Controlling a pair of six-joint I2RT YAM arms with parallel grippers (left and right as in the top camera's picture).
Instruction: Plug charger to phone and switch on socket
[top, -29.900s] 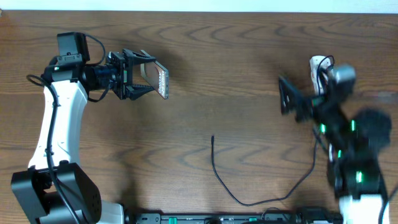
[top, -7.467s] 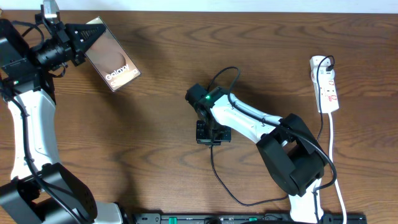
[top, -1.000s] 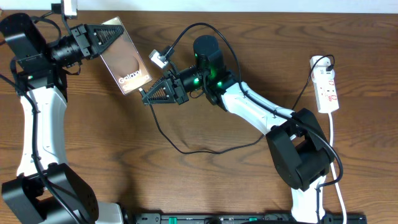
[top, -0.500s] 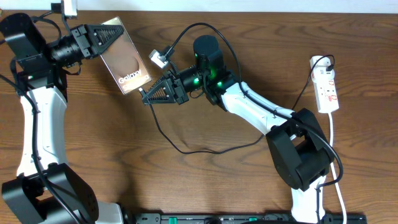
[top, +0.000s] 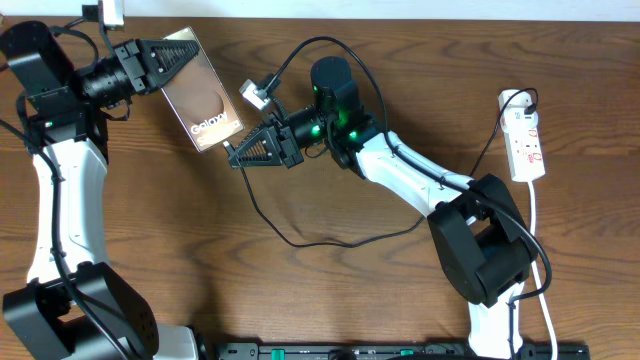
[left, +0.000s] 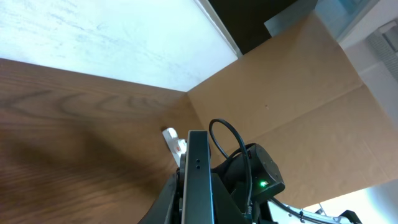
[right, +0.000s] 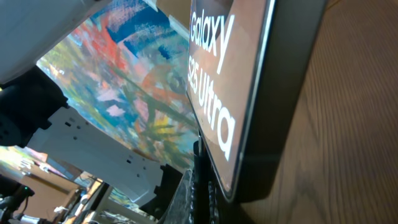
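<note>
My left gripper (top: 172, 55) is shut on the phone (top: 205, 95) and holds it tilted above the table's far left, screen facing up. In the left wrist view the phone (left: 198, 180) stands edge-on between the fingers. My right gripper (top: 233, 154) is shut on the charger, its tips against the phone's lower corner. The charger cable (top: 300, 240) loops over the table towards the white socket (top: 524, 135) at the far right. In the right wrist view the phone (right: 249, 93) fills the middle of the frame. Between the fingers (right: 186, 193) the plug tip reaches its bottom edge; I cannot tell if it is seated.
The socket's white cord (top: 535, 240) runs down the right side of the wooden table (top: 150, 250). The right gripper's small wrist camera (top: 255, 95), with its black cable, is beside the phone. The right arm (top: 400, 175) stretches across the middle of the table.
Nothing has moved over the last second. Several seconds back my right gripper was down at mid-table on the cable; it now holds the charger end up at the phone.
</note>
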